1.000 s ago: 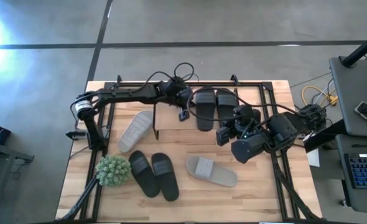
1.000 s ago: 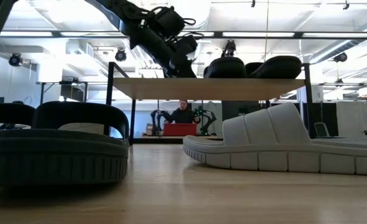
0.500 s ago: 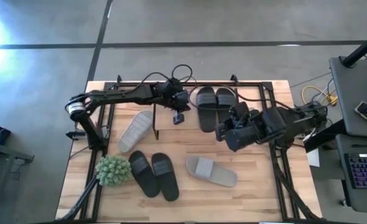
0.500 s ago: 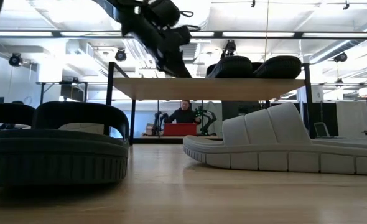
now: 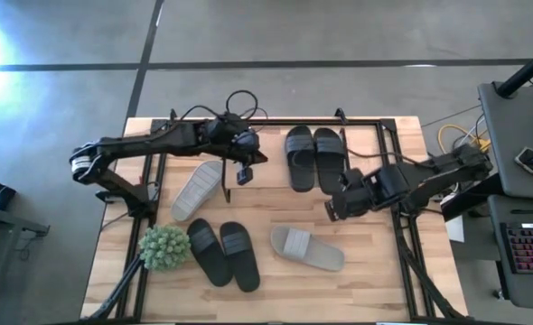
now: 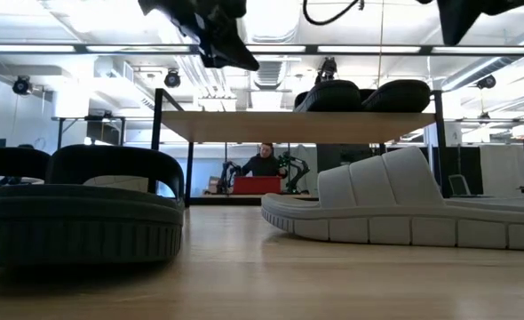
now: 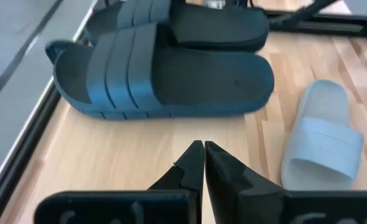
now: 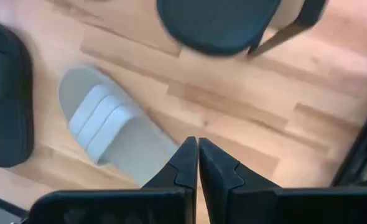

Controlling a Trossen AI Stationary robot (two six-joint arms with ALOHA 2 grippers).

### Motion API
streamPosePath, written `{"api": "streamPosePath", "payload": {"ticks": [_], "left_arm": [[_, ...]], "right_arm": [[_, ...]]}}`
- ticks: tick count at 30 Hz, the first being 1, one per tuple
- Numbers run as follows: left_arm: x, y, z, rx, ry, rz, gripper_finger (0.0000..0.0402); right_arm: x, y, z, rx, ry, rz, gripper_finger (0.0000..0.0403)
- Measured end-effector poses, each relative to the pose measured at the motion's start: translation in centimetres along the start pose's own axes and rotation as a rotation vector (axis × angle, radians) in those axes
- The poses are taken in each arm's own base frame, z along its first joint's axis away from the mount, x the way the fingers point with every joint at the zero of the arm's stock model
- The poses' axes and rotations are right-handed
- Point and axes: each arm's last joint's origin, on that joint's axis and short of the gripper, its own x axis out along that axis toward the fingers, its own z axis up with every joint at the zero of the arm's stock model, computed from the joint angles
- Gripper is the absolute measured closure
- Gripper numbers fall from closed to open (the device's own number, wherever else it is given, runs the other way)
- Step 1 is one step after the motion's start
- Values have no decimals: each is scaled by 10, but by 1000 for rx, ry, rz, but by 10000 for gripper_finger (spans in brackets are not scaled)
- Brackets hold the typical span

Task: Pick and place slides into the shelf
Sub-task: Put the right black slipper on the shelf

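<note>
So you have two of six done: one black pair [image 5: 313, 157] sits side by side on the shelf [image 5: 248, 173] top. Four wait on the tabletop [image 5: 375, 271]: a second black pair [image 5: 223, 254] and two grey slides [image 5: 306, 247] (one partly under the shelf). The left gripper [image 7: 203, 148] and right gripper [image 8: 197, 144] both hover empty, fingers pressed together.

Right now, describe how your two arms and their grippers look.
Both arms are dark, jointed and slim, with black cables looping over them. The left gripper and the right gripper each have two black, wedge-shaped fingers tapering to a point. The left arm has a pale ring at its elbow joint.
</note>
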Motion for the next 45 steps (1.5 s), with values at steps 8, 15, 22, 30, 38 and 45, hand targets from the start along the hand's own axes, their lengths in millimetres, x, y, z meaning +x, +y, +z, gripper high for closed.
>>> {"api": "streamPosePath", "payload": {"ticks": [8,15,22,30,38,45], "left_arm": [[18,0,-7,0,15,-9,401],[36,-10,4,14,-98,-75,402],[67,-20,4,33,-104,-112,402],[89,-29,4,58,-159,-144,402],[111,-27,-3,46,-132,-145,402],[115,-27,-4,2,-122,-149,402]], "right_arm": [[24,3,-5,27,-60,-71,395],[27,-2,6,63,-146,-83,395],[39,-4,13,47,-123,-26,394],[53,-5,13,56,-133,-17,394],[63,-12,14,99,-204,-38,394],[62,-15,22,114,-237,-3,394]]}}
